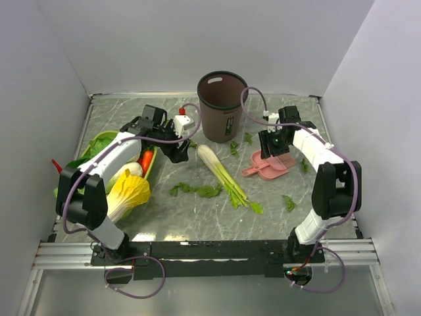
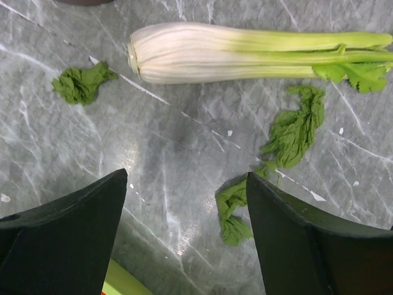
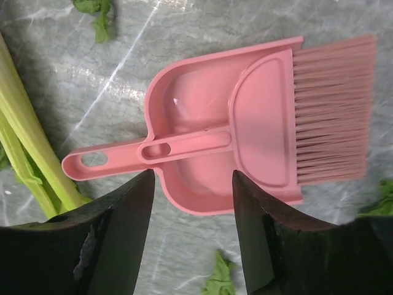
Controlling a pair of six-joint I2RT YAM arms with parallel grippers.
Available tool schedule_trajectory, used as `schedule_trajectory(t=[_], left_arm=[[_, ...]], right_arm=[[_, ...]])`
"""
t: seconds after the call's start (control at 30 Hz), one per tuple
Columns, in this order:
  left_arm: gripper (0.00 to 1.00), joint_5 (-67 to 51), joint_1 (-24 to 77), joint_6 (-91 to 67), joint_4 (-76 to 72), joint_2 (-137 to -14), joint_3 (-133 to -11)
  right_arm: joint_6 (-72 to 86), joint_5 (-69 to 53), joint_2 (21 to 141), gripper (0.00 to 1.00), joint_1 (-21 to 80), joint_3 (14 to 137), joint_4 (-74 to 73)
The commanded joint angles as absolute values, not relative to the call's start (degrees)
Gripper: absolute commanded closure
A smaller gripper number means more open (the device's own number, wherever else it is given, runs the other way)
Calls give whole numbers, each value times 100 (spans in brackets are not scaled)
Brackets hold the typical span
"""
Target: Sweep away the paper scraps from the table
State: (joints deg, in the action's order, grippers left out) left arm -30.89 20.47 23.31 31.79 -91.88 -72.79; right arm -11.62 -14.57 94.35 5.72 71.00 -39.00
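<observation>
Dark-green paper scraps lie on the grey marble table (image 1: 197,224): a cluster (image 1: 197,190) in the middle, some (image 1: 233,149) near the bin, and two (image 1: 289,202) on the right. My left gripper (image 1: 181,153) is open and empty above the table. In the left wrist view, the left gripper (image 2: 187,178) has scraps (image 2: 233,212) (image 2: 296,130) by its right finger and one (image 2: 81,83) far left. My right gripper (image 1: 276,146) (image 3: 193,175) is open and empty, just above a pink dustpan (image 1: 266,164) (image 3: 196,98) with a pink brush (image 3: 331,110) lying in it.
A long white-and-green stalk (image 1: 223,174) (image 2: 245,52) lies mid-table. A brown bin (image 1: 222,105) stands at the back. A yellow-green cabbage (image 1: 128,194) and a green basket (image 1: 99,141) of vegetables sit at the left. White walls surround the table.
</observation>
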Motion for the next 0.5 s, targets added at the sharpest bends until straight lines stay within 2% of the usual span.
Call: schedule_trajectory(t=[0.0, 0.23, 0.47], left_arm=[[17, -3032, 2074, 2540, 3076, -8886, -7163], [17, -2725, 2074, 2917, 3173, -8930, -7286], [17, -2707, 2074, 3103, 3349, -9070, -7462]], right_arm=[[-625, -1653, 9711, 39, 413, 7391, -3999], [-659, -1029, 9976, 38, 325, 7374, -3964], [-2090, -1117, 9774, 41, 316, 7014, -3412]])
